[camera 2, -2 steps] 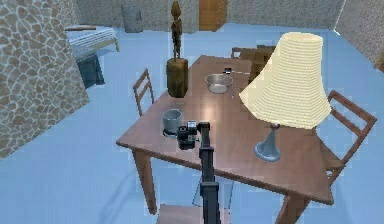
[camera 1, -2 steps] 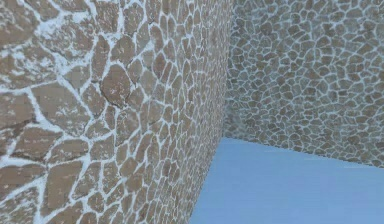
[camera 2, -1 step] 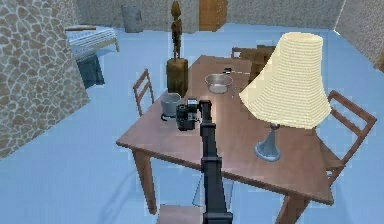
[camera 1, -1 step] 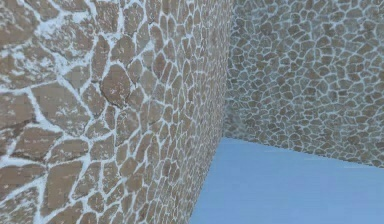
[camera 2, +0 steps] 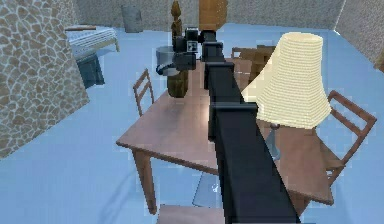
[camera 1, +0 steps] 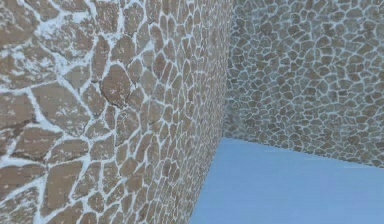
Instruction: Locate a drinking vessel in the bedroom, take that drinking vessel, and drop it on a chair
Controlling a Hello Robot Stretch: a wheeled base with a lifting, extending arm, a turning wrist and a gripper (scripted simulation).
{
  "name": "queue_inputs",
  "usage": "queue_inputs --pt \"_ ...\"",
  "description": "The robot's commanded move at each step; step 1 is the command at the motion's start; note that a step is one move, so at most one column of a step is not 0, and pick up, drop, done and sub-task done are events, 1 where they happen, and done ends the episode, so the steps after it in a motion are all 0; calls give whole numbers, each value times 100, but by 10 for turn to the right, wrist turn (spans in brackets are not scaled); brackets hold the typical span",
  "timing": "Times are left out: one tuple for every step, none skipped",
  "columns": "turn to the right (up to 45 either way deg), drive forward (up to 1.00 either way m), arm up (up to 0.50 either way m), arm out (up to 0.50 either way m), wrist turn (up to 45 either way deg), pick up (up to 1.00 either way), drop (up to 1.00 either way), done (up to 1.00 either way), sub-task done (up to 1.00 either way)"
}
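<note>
A brown wooden table [camera 2: 185,135] stands on the blue floor [camera 2: 80,180]. The dark arm [camera 2: 238,150] reaches across the table from its near edge to its far end. At the arm's tip are two little white squares [camera 2: 192,40], and next to them the fingers [camera 2: 166,66] hang by the table's far corner. A tall brown vase [camera 2: 177,80] stands on the table right behind the fingers. A pale see-through shape [camera 2: 160,55] shows at the same spot. It may be the drinking vessel, but I cannot tell for sure. I also cannot tell how the fingers are set or if they hold anything. A lamp [camera 2: 290,80] with a cream shade stands on the table, just beside the arm. A small chair [camera 2: 143,90] stands at the table's side toward the arm side view's left. A side chair [camera 2: 345,125] stands at the table's other side, near the lamp. A back chair [camera 2: 252,55] stands at the table's far end. A bed [camera 2: 92,40] and a brown door [camera 2: 212,12] lie well past the table. A stone wall [camera 2: 35,80] stands apart from the table, past the small chair. In the forward view, a near stone wall [camera 1: 100,110] meets a far stone wall [camera 1: 310,70] above the floor.
</note>
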Motion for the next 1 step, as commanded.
queue_inputs --pt "0 0 0 0 -450 0 0 0 0"
